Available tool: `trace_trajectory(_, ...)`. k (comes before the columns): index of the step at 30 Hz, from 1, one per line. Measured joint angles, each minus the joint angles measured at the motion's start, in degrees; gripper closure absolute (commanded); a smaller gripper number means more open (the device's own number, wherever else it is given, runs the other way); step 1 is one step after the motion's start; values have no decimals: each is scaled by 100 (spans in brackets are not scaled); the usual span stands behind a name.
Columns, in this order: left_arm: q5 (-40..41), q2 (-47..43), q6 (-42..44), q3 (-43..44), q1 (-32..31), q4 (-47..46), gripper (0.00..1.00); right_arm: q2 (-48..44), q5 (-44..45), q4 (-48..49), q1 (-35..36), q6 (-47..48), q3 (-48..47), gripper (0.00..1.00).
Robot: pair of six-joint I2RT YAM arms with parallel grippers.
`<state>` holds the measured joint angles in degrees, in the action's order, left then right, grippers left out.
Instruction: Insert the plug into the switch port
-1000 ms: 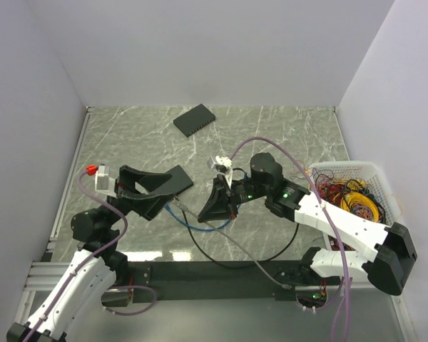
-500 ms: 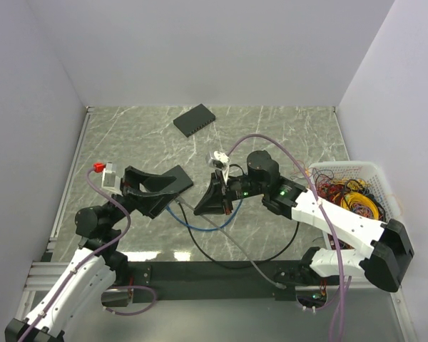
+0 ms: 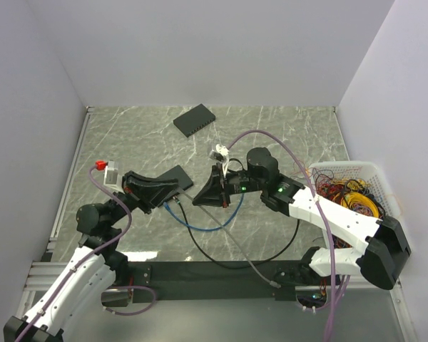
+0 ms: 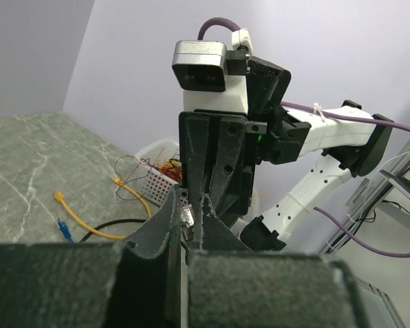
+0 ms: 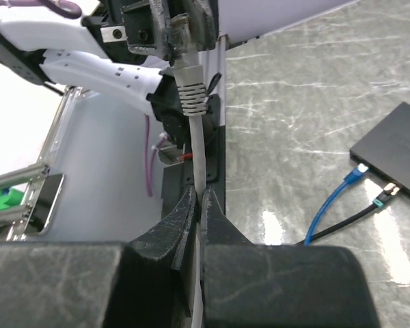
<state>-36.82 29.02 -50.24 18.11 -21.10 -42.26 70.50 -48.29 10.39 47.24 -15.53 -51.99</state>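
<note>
The plug (image 4: 186, 217) is a small clear connector on a grey cable (image 5: 198, 147), with a ribbed grey boot (image 5: 191, 89) behind it. My left gripper (image 4: 186, 205) is shut on the plug, above the table's middle (image 3: 177, 192). Just behind the boot, my right gripper (image 5: 199, 198) is shut on the grey cable, nose to nose with the left one (image 3: 198, 199). The switch (image 3: 194, 120), an oblong dark-grey box, lies at the back of the table, well away from both grippers. Its ports show from above.
A flat black slab (image 3: 177, 178) lies under the left gripper, with a blue cable (image 3: 207, 226) and a black cable (image 3: 235, 260) plugged into it. A white basket (image 3: 374, 171) of wires stands at the right. A thin orange-yellow cable (image 4: 89, 222) lies loose on the table.
The left gripper, open before, has shut on the plug. The right gripper has moved a little toward the back of the table with the grey cable.
</note>
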Motion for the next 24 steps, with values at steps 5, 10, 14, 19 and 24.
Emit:
trace_trajectory(5,63,50,-2,4,0,-24,99,0,35,26,-42,-35,2,86)
trace_trajectory(10,42,13,26,2,-28,-118,99,0,-175,142,-105,-229,7,55)
trace_trajectory(14,4,-166,92,-59,-37,-466,99,-39,-935,1342,-503,-1161,245,49)
trace_trajectory(19,-321,-90,81,-116,-37,-1373,99,175,-1646,3547,-894,-3112,433,49)
trace_trajectory(24,-949,380,-195,-111,-37,-2299,99,1062,-2000,5493,-872,-5652,55,54)
